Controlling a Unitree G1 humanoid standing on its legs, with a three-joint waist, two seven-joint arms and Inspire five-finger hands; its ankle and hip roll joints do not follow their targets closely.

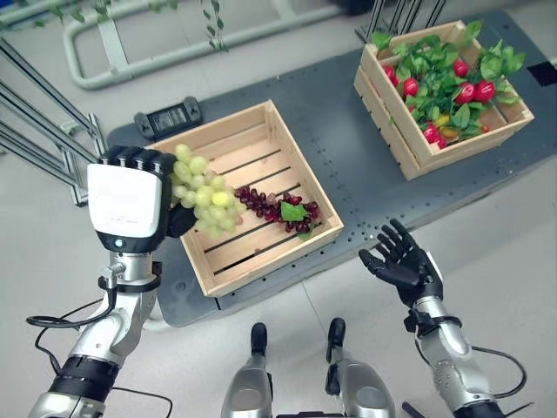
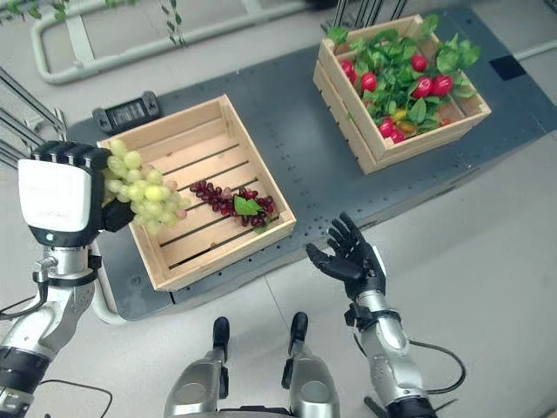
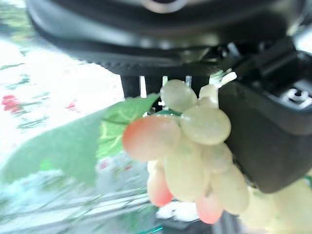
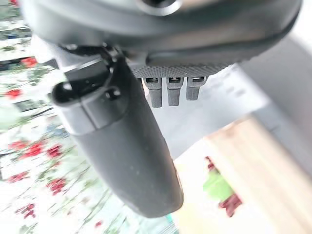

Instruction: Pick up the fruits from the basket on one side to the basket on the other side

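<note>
The left robot hand [image 1: 129, 202] has its fingers curled round a bunch of green grapes [image 1: 203, 195] and holds it lifted over the left edge of the near wooden crate [image 1: 320, 233], clear of the slats; in its own wrist view the grapes [image 3: 195, 156] hang past the thumb with a green leaf [image 3: 68, 146] trailing from the stem end. A bunch of dark red grapes [image 1: 277, 207] with a small leaf lies on the crate floor, near its middle. The far wooden crate [image 1: 390, 111], well apart on the right side of the dark table [image 1: 339, 131], is packed with green foliage and red fruits [image 1: 470, 91]. The right robot hand [image 1: 400, 259] hangs palm up and spread, holding nothing, just in front of the table edge between the two crates. The carry looks barely begun: the green bunch is up but far from the other crate. The hold seems to sit near the top of the bunch, so most of it dangles, and a quick swing across could make it sway, slip from the fingers, or snag on the near crate's wall. The far crate is on the opposite side from the holding arm, so a long reach or a pass to the right robot hand may be needed, and a poorly timed release there would drop the grapes onto the table.
</note>
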